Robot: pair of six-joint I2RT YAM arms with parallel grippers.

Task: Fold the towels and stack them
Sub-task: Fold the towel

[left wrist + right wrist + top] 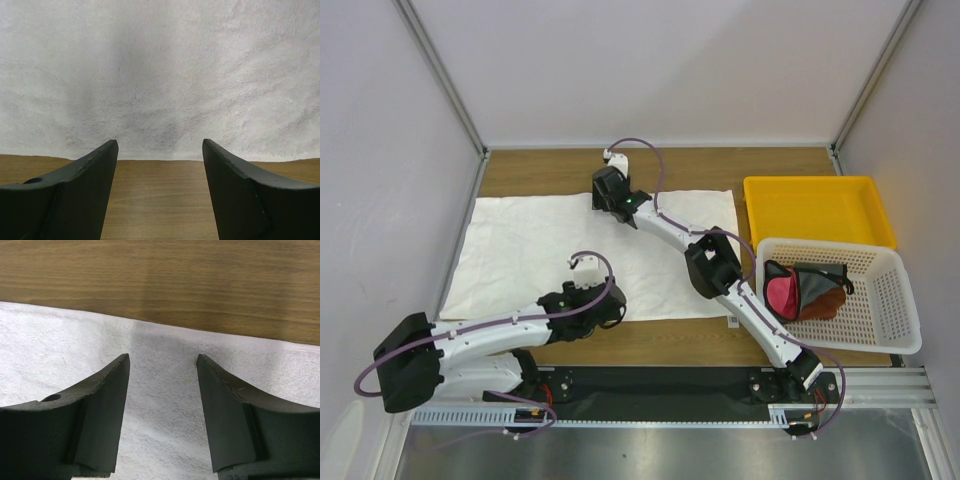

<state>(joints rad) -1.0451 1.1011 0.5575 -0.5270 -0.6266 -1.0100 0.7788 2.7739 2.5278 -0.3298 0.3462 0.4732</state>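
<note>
A large white towel (530, 250) lies spread flat on the wooden table, with a small tag (730, 322) at its near right corner. My left gripper (605, 308) hovers at the towel's near edge. In the left wrist view it (160, 142) is open over the towel, and the towel's hem (160, 100) lies just behind the fingertips. My right gripper (608, 192) is at the far edge. In the right wrist view it (162, 357) is open above the white towel (160, 405), holding nothing. A magenta-pink towel (782, 295) and a reddish-brown one (828, 300) lie bunched in the basket.
The white perforated basket (890, 300) stands at the right and also holds a dark cloth (812, 278). A yellow tray (820, 208) sits behind it. Grey walls enclose the table on the left, back and right. The right arm (720, 265) reaches across the towel.
</note>
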